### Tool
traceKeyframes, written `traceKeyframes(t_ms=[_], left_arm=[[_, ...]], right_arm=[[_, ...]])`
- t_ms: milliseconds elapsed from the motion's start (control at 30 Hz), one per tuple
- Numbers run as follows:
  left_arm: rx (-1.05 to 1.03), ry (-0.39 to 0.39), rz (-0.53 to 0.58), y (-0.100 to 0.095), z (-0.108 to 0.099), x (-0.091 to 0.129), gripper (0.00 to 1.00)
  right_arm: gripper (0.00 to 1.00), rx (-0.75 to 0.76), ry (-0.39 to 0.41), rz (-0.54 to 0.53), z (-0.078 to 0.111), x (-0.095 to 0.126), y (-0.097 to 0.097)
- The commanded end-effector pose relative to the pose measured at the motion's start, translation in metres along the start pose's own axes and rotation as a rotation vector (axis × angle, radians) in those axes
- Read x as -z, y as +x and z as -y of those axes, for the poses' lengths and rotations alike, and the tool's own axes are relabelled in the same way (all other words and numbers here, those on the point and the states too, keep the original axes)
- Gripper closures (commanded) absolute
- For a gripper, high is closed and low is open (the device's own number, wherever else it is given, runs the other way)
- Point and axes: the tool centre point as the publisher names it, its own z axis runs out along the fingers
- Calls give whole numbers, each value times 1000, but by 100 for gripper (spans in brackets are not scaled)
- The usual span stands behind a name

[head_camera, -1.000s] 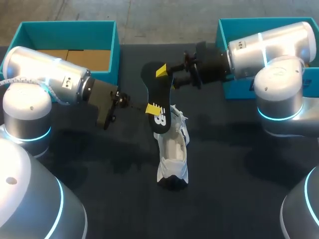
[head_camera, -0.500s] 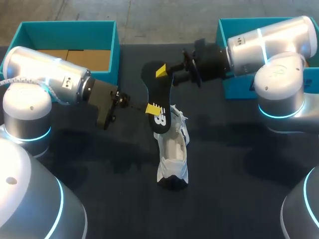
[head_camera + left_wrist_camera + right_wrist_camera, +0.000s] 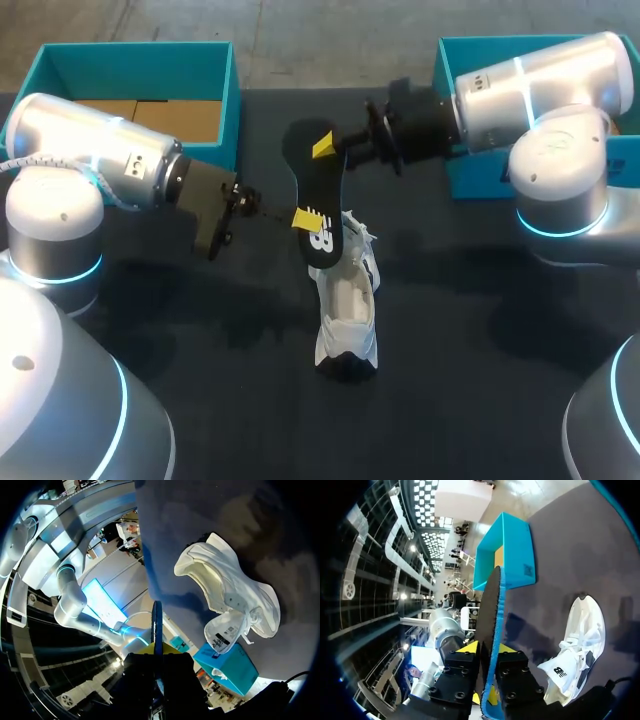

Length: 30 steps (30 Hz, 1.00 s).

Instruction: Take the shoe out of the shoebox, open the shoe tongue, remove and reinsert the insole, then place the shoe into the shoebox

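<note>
We've unboxed white mesh sneaker (image 3: 347,310); left gripper (image 3: 303,218), right gripper (image 3: 323,146) both clamp black foam insole (image 3: 322,185); reinsert, reboxing remain

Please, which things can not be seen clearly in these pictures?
Head view: the right arm hides most of the right box, so its inside is unseen.
Head view: the insole overlaps the shoe; contact cannot be told.
Left wrist view: the insole shows edge-on, so its faces are hidden.
</note>
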Motion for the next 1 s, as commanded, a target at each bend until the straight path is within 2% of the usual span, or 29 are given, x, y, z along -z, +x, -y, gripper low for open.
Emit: traceKeyframes(t_ms=[33,533,567,600,633,1000], left_arm=[[-3,-2,0,1,0,-1,100],[-6,-8,14,1,1,-1,100],[-6,-9,17,-1,1,-1,75],[-6,-10,18,-4,1,-1,35],[-6,-12,19,-5,1,-1,0],[33,-60,6,-4,7,21,0]], right_arm=[[100,-2,-3,5,0,-2,1],[100,-2,-4,-9,2,-2,1],[100,-2,-4,-10,2,-2,1],[100,-2,-4,-12,3,-1,1],[100,-2,-5,-13,3,-1,1],[100,-11,-14,-53,3,7,-5]])
